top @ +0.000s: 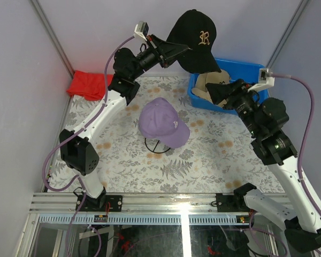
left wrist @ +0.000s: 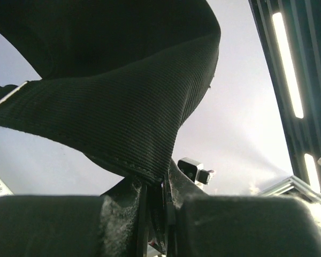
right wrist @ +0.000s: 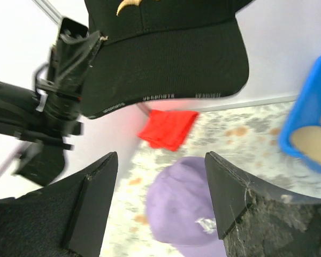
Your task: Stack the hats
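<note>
The black hat (top: 195,40) with a gold logo hangs high at the back. My left gripper (top: 183,51) is shut on its edge. In the left wrist view the black fabric (left wrist: 112,107) is pinched between the jaws (left wrist: 158,187). A lavender hat (top: 163,122) sits on the black wire stand (top: 156,145) at mid-table. A tan hat (top: 211,81) lies in the blue bin (top: 241,72). My right gripper (top: 211,92) is open and empty high above the table. Its wrist view shows the gripper (right wrist: 160,155) with the black hat (right wrist: 171,48) above and the lavender hat (right wrist: 187,209) below.
A red folded cloth (top: 88,84) lies at the back left corner, also in the right wrist view (right wrist: 168,128). The blue bin's wall (right wrist: 310,123) is well below the right gripper. White walls enclose the floral tabletop (top: 112,160).
</note>
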Motion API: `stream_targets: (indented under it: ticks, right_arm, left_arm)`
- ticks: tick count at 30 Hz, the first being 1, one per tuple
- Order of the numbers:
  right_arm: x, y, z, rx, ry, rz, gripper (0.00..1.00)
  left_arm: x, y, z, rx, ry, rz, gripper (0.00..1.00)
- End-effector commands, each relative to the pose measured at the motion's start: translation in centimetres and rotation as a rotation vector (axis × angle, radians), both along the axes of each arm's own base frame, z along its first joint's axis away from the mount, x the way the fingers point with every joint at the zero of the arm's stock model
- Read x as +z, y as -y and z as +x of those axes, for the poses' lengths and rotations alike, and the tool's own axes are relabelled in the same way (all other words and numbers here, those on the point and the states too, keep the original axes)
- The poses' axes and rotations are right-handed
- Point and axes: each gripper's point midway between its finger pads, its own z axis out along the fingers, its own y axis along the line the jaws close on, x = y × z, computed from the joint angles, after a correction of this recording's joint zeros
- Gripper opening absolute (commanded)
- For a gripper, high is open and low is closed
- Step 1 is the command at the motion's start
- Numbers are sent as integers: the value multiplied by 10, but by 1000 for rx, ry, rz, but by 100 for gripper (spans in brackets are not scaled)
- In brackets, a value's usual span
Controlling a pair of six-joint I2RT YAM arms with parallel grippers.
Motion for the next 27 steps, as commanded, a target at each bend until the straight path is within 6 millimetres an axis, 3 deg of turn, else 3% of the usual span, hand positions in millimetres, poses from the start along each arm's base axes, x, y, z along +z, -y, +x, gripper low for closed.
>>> stream_targets:
  ticks: [1, 5, 11, 19, 27]
  right_arm:
    - [51, 2, -27, 74, 45, 460, 72]
    - [59, 5, -29, 127, 23, 703, 72]
    - [49, 13, -9, 241, -56, 1029, 70]
    - [39, 9, 15, 261, -106, 1094, 69]
    - [49, 3, 24, 301, -114, 1114, 67]
  left_arm:
    - [36, -13, -18, 67, 217, -52, 0]
    - [33, -15, -22, 64, 230, -66, 0]
    - [31, -20, -33, 58, 236, -80, 0]
    - [28, -24, -41, 54, 228, -90, 0]
    - [22, -25, -40, 63, 222, -92, 0]
